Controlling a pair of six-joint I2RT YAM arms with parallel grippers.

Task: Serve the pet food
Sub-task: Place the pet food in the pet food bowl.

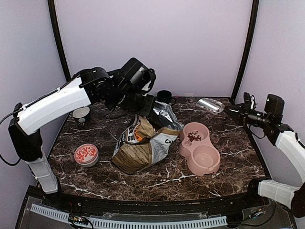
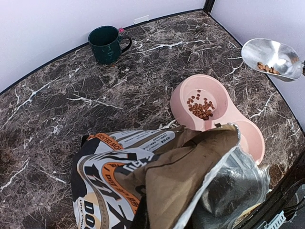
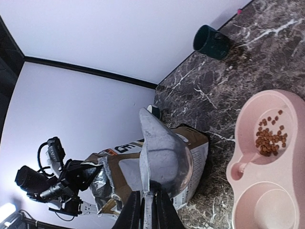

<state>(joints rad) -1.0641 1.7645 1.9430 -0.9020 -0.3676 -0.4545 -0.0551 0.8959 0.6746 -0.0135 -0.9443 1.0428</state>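
The left fingers (image 1: 151,109) are closed on the raised, foil-lined mouth of the printed paper pet-food bag (image 1: 142,145). The bag slumps on the middle of the marble counter (image 1: 95,138) with its opening lifted toward the far right.

Just to the right of the bag sits a pink double bowl (image 1: 212,164) with 2 compartments. The pet food (image 1: 194,137) lies as a small loose heap of reddish-brown pellets in the far compartment. The left wrist view shows the same heap (image 2: 202,109) toward one side of that compartment.

The right fingers (image 3: 138,212) are clamped on the thin handle of a shiny metal scoop (image 3: 159,157). From above, the scoop (image 1: 210,105) hangs over the far right part of the counter, beyond the bowl and apart from it. The left wrist view shows a few more pellets (image 2: 267,68) inside the scoop.

A dark green mug (image 1: 165,97) stands at the far edge of the counter, behind the bag. A small white bowl (image 1: 81,114) sits at the far left. A red-and-white patterned dish (image 1: 86,154) sits nearer on the left, well apart from the bag.
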